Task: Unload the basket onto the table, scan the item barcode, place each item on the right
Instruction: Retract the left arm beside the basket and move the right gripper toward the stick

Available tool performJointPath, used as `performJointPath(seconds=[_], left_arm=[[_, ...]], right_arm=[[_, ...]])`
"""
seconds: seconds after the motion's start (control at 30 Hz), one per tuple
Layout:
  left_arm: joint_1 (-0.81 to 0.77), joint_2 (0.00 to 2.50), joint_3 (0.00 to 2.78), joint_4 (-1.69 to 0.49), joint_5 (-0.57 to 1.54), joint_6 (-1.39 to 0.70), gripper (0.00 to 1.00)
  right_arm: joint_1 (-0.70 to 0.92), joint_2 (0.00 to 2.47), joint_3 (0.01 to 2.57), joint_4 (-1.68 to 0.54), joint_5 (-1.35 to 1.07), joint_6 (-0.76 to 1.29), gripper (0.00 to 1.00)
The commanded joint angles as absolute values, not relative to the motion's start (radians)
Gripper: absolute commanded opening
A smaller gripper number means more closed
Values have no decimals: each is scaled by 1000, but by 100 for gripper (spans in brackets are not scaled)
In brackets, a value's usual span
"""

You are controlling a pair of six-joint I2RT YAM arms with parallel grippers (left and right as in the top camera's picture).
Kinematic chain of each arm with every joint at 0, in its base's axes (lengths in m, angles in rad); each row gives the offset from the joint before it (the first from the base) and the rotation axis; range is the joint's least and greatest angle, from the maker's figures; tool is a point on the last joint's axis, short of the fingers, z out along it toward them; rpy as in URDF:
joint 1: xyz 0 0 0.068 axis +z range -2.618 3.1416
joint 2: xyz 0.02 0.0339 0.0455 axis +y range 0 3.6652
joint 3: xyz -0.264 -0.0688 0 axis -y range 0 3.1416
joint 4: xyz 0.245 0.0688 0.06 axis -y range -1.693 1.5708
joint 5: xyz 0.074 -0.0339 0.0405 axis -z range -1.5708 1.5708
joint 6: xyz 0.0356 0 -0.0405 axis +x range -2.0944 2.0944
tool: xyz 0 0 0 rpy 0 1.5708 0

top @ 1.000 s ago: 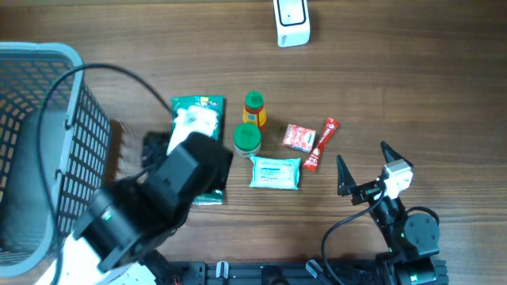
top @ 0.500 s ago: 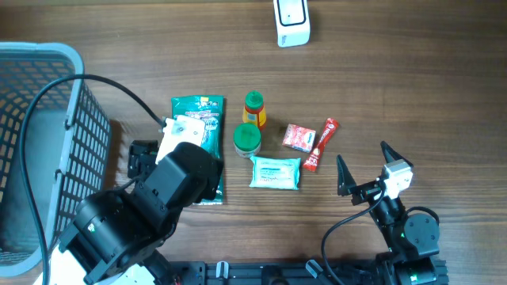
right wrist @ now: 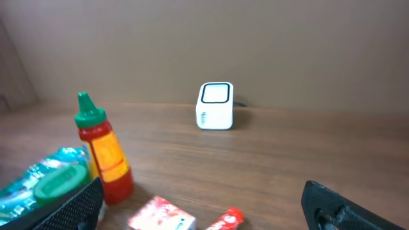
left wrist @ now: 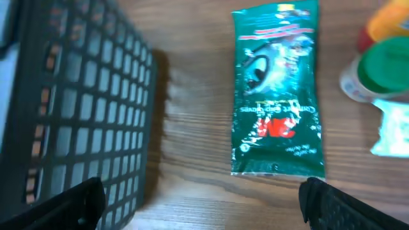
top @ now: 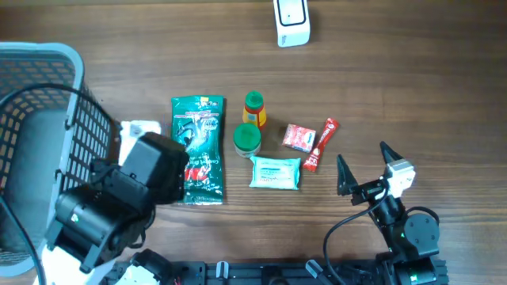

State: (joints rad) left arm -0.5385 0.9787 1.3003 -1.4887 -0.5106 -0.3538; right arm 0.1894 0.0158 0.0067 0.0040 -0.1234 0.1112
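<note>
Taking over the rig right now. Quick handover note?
Grips: left claw open and empty, high over the gap between the basket and the green pouch. The right claw is open and empty, right of the items.
Items: green pouch, sauce bottle, green-lidded jar, wipes pack, red box and red bar lie clustered in the middle. The white scanner is at the far side.
Done: nothing lifted, nothing at the scanner.
Left: grasp an item and show its barcode to the scanner.
</note>
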Motion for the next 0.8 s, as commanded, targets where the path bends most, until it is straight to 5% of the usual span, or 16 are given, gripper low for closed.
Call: performJointPath(seconds=[0.0,0.17,0.4,0.77], left_arm=[[-486,978,1298,-1489,-498,-375,100],[-486,978,1298,-1489,-498,-375,100],[-486,978,1298,-1489,-498,-375,100],[-486,978,1298,-1489,-498,-375,100]], right_arm=[[193,14,6,8,-134,559,100],[193,14,6,2,-35,1100,100],[193,78,34,-27,-151,863,100],[193,695,518,-239,-186,589,100]])
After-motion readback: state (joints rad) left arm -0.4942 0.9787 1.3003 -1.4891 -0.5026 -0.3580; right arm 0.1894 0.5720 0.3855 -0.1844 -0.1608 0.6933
